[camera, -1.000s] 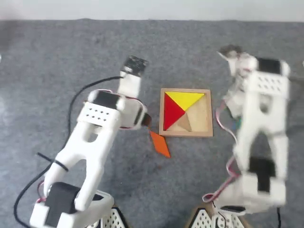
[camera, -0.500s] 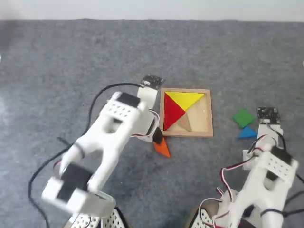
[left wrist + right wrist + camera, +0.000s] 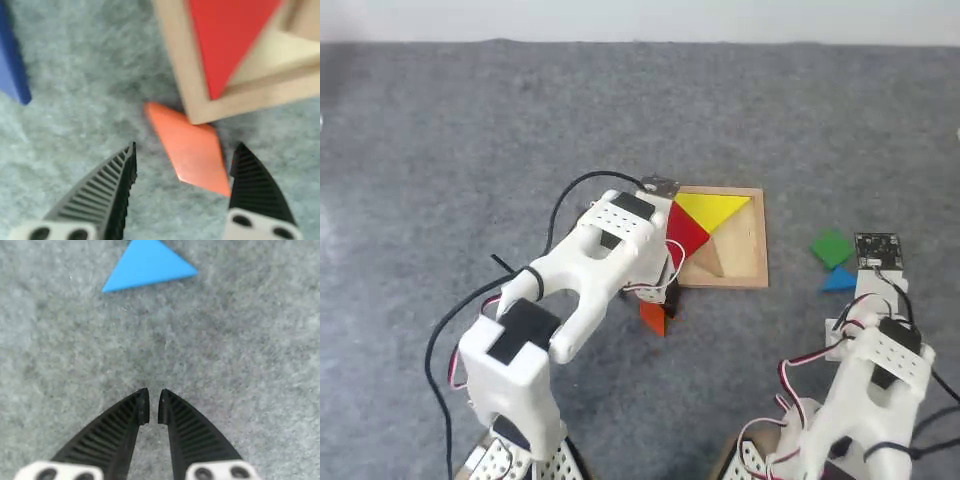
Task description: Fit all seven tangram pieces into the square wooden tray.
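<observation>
The square wooden tray (image 3: pixel 760 235) lies mid-table with a yellow triangle (image 3: pixel 713 208) and a red triangle (image 3: pixel 688 232) in it. An orange parallelogram (image 3: pixel 190 150) lies on the carpet against the tray's corner (image 3: pixel 197 112); in the high view the orange parallelogram (image 3: pixel 652 317) peeks from under the left arm. My left gripper (image 3: pixel 184 154) hangs open right over it, one finger on each side. A light blue triangle (image 3: pixel 147 265) lies just ahead of my right gripper (image 3: pixel 150 405), which is shut and holds nothing. A green square (image 3: pixel 832 247) sits beside the light blue triangle (image 3: pixel 839 280).
A dark blue piece (image 3: pixel 12 57) lies on the carpet beside the orange one, away from the tray. Grey carpet (image 3: pixel 470 150) covers the table, with wide room at the left and back. The right arm's base stands at the front right.
The left arm swung toward the tray and lowered its gripper over the orange parallelogram. The right arm pulled back from beside the tray to the front right, uncovering the green and light blue pieces.
</observation>
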